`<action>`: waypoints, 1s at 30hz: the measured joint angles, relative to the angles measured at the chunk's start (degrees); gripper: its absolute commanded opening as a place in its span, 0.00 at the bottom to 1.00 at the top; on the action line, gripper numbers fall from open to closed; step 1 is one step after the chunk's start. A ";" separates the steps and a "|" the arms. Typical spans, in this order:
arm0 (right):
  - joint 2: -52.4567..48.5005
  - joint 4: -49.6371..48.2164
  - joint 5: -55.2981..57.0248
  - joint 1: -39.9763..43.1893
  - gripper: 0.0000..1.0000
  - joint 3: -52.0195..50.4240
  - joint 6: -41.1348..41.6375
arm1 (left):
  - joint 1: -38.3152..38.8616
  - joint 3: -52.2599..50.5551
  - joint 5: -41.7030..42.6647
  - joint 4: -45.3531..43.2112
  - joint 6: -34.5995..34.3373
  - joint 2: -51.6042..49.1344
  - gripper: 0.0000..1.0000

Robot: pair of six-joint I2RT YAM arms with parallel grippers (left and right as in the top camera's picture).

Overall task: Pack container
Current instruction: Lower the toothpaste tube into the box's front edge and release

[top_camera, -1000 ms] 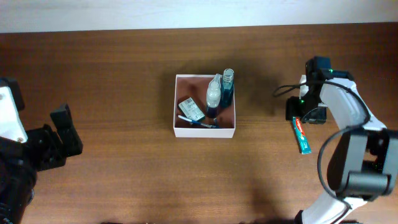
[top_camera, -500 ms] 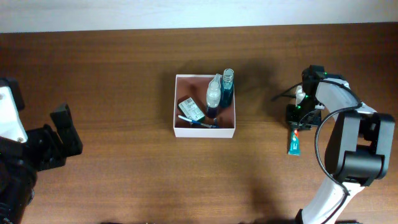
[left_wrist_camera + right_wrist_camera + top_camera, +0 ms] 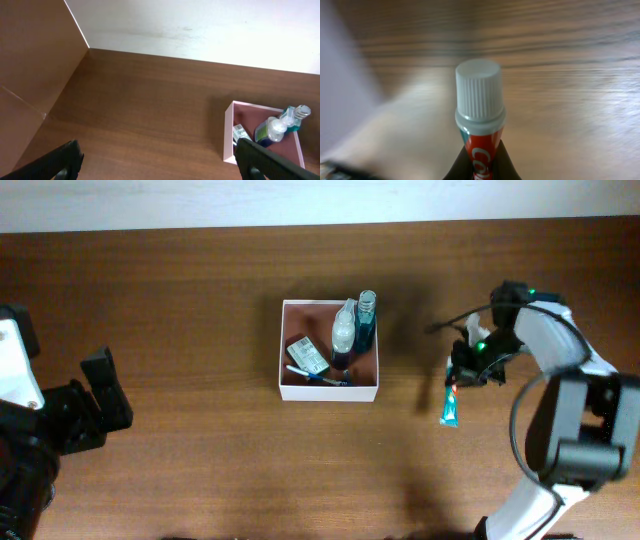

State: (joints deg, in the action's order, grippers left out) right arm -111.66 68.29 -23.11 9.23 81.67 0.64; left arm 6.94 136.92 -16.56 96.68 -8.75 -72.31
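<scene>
Container (image 3: 329,392) square, white-walled; toothpaste tube (image 3: 479,112) ribbed-capped.

I've got the container (image 3: 330,391) mid-scene on the table (image 3: 190,300), with bottles (image 3: 352,328) in its far-right corner and a carton (image 3: 307,355) at its left. The toothpaste tube (image 3: 450,408) is just right of it, clamped in my right gripper (image 3: 465,373). My left gripper (image 3: 100,395) is well left.

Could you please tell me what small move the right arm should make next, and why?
Probably carry its load sideways toward the container and over the wall. The right gripper is shut on the toothpaste tube, which hangs cap-up outside the container, apart from it. Bare reddish floor shows in the far corner away from the bottles, so that looks like the spot to aim for.
</scene>
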 measured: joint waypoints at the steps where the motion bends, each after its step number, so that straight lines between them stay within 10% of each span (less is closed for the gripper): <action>1: 1.51 0.61 -1.70 0.00 0.04 0.94 -0.17 | 0.00 0.00 0.00 0.00 0.00 0.00 0.99; 8: 21.53 3.48 -8.28 -5.07 0.04 11.65 -0.94 | 0.00 0.00 0.00 0.00 0.00 0.00 0.99; 14: 32.76 0.63 -1.84 -25.33 0.04 15.30 -3.65 | 0.00 0.00 -0.02 0.00 -0.02 0.00 1.00; 22: 21.46 -1.16 19.74 -45.99 0.04 15.10 -18.01 | -0.02 0.00 -0.02 0.00 -0.02 0.00 0.99; 30: 5.73 -13.64 31.34 -47.91 0.04 14.86 -29.20 | 0.00 0.00 0.00 -0.02 0.00 0.00 0.99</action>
State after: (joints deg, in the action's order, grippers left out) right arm -105.93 54.65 8.23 -38.68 96.53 -28.56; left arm 6.94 136.92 -16.56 96.66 -8.75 -72.31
